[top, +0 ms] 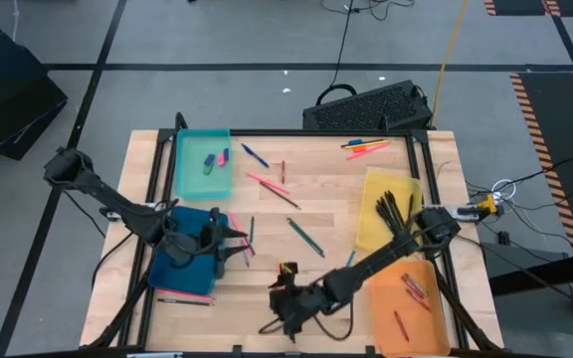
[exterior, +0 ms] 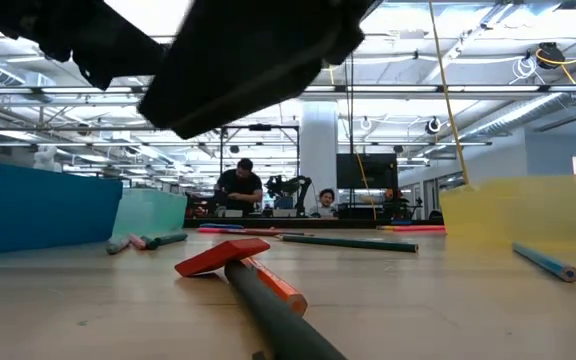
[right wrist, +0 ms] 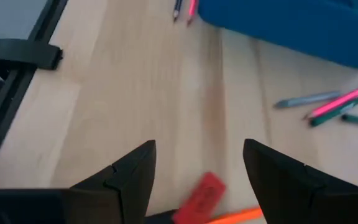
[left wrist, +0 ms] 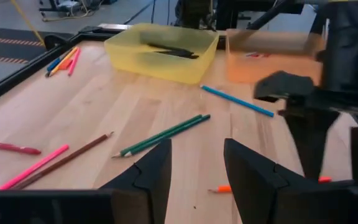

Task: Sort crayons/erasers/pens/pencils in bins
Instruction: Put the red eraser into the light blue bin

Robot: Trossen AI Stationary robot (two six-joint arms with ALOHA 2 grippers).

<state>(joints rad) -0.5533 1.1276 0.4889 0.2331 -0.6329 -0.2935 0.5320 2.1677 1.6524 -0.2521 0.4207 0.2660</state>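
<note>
At the counter's near edge, the right gripper, fingers apart, hovers over a small red block eraser leaning on a dark pen beside an orange pencil. Next it likely must descend and close on the eraser. Farther left, the left gripper waits spread by the dark blue translucent bin.

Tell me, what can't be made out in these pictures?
- Dark blue plastic bin: the left tool and its arm cover its contents in the high view.
- Small items in the teal plastic bin: too small there to identify.
- Low view: a dark arm blocks the top.
</note>
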